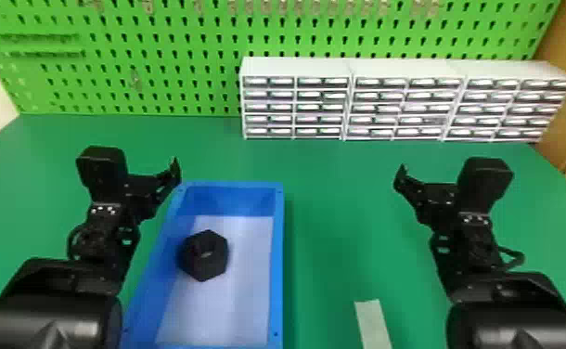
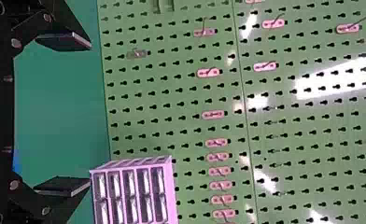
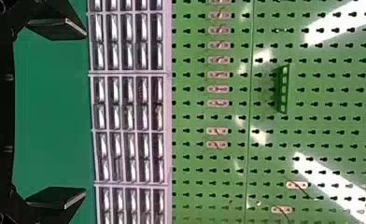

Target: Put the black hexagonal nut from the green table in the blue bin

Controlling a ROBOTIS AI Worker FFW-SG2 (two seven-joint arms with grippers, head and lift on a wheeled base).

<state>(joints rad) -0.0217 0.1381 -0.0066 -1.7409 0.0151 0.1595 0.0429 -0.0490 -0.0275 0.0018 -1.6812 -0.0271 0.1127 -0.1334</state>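
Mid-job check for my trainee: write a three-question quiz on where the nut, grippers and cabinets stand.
1. Where is the black hexagonal nut?
A) On the green table
B) Inside the blue bin
C) Between the left gripper's fingers

2. True or false: the right gripper is open and holds nothing.

3. Fill in: behind the white drawer cabinets rises a green ____.

Key: 1 B; 2 true; 3 pegboard.

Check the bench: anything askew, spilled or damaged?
No damage or spill visible. Black hexagonal nut lies in the blue bin. Only the pale strip on the green table looks odd: slightly askew, purpose unclear.
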